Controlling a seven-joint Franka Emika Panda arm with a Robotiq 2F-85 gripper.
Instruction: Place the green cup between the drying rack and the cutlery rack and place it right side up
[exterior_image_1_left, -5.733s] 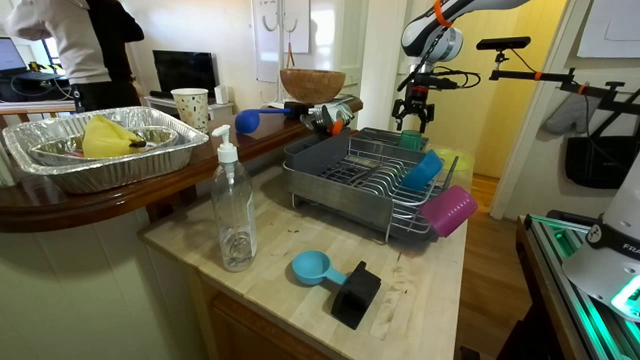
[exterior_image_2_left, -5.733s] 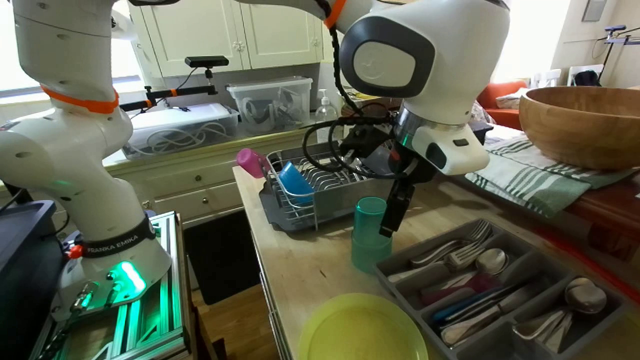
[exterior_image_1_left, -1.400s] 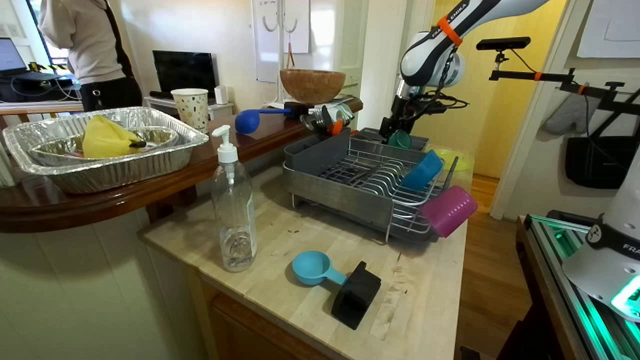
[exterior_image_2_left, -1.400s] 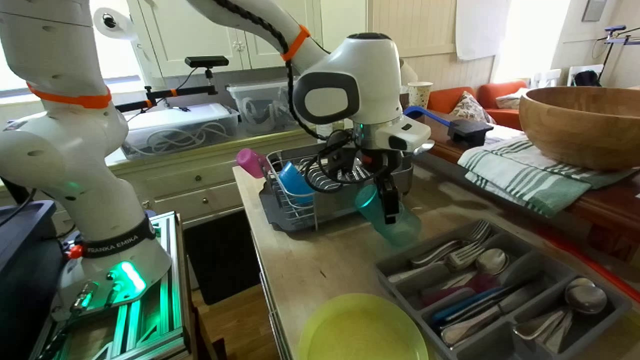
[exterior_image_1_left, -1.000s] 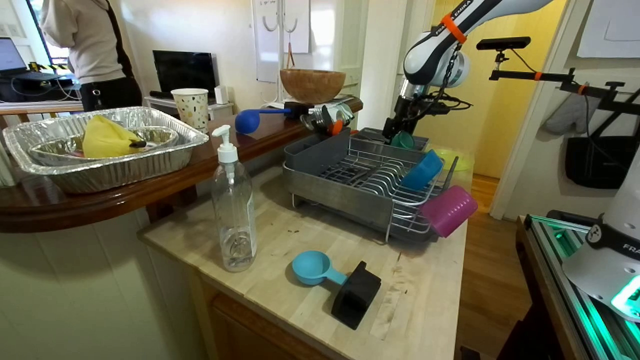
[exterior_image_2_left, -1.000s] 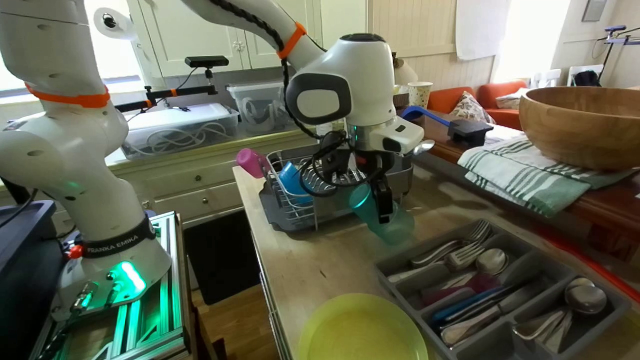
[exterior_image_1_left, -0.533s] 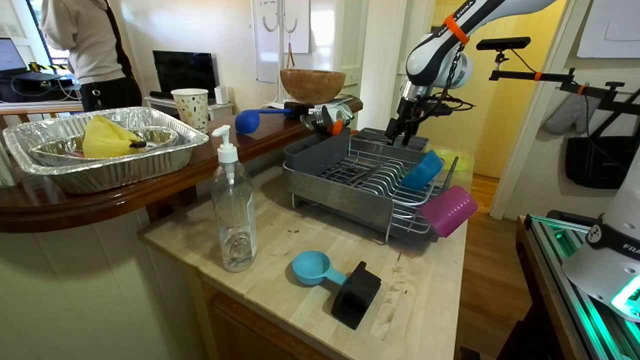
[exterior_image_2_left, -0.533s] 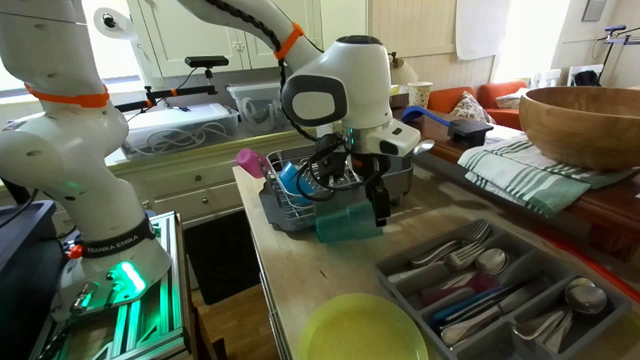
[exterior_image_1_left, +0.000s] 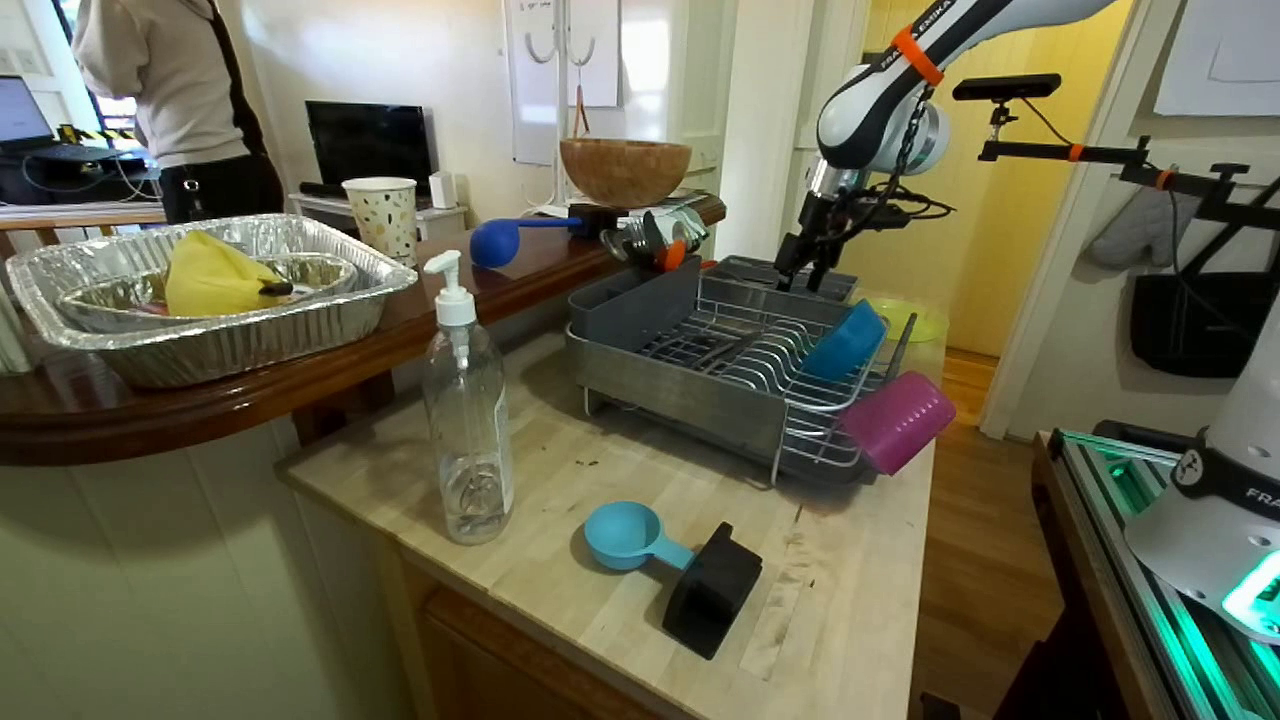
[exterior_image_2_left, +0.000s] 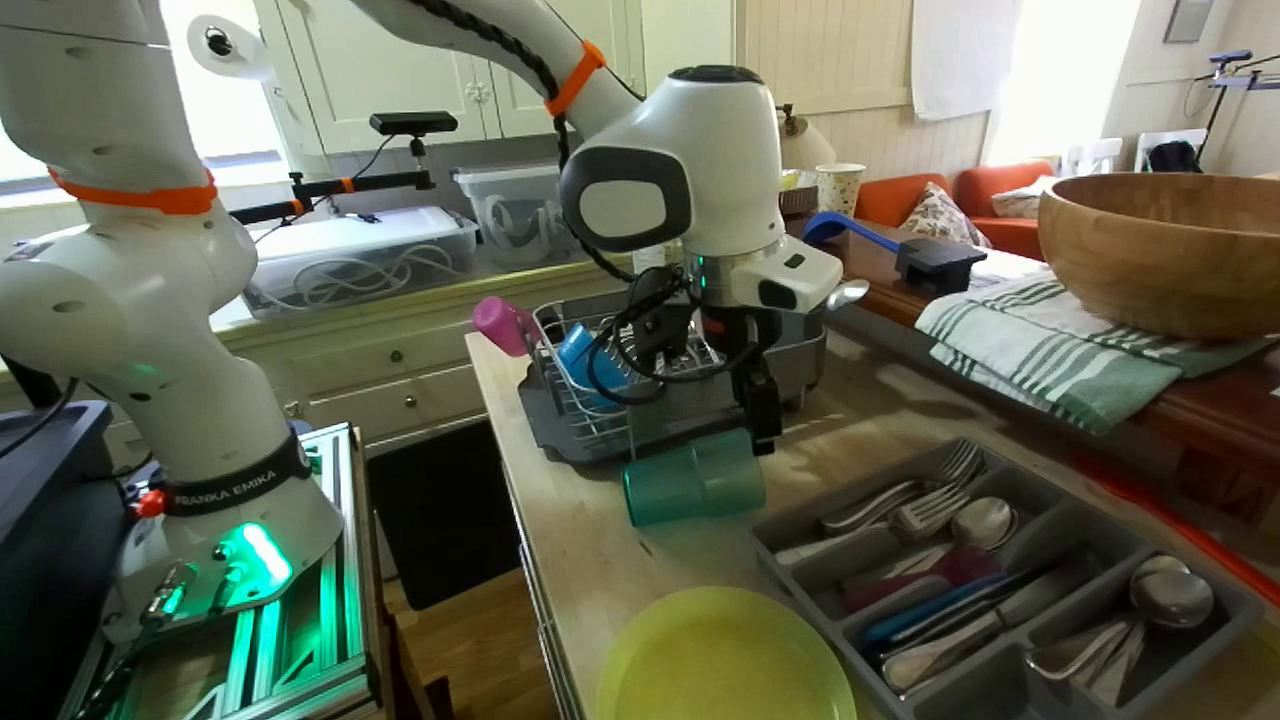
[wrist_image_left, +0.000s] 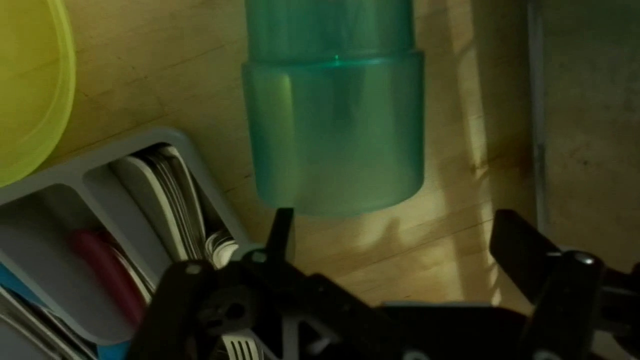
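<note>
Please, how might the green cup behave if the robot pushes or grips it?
The green cup will probably roll when pushed, since it lies on its round side. It is likely light, as its translucent wall suggests plastic. Its smooth surface might be slippery.

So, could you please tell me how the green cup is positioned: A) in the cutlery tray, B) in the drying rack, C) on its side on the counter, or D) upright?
C: an exterior view shows the green cup lying lengthwise along the counter; the wrist view shows its side wall.
</note>
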